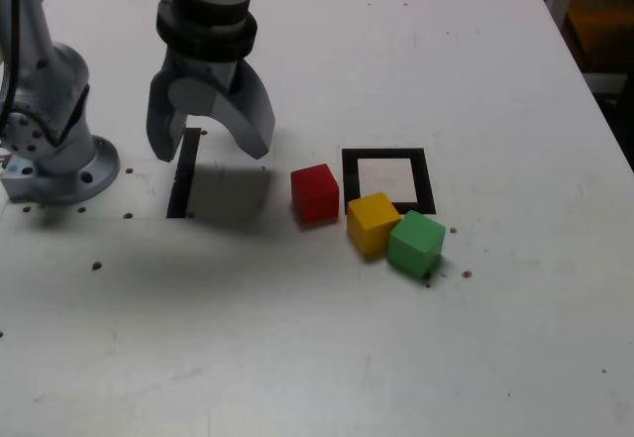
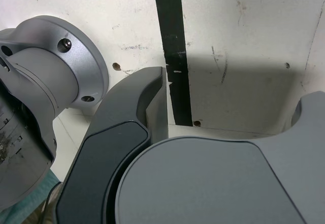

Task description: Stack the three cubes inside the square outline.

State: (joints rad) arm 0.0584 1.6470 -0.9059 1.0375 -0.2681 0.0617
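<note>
Your gripper (image 1: pixel 212 148) hangs over the white table (image 1: pixel 228 338) with its jaws wide apart and nothing between them, above the black strip (image 1: pixel 184 172). In the exterior view, you have the red cube (image 1: pixel 315 195) just left of the square outline (image 1: pixel 426 181), the yellow cube (image 1: pixel 373 225) by its near edge, and the green cube (image 1: pixel 416 244) beside the yellow one, to its right.

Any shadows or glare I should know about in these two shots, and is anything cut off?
Exterior view: soft shadow on the table below the open gripper, bright sheen across the near part. Wrist view: broad shadow right of the black strip; the gripper runs out of frame, and no cubes show.
</note>
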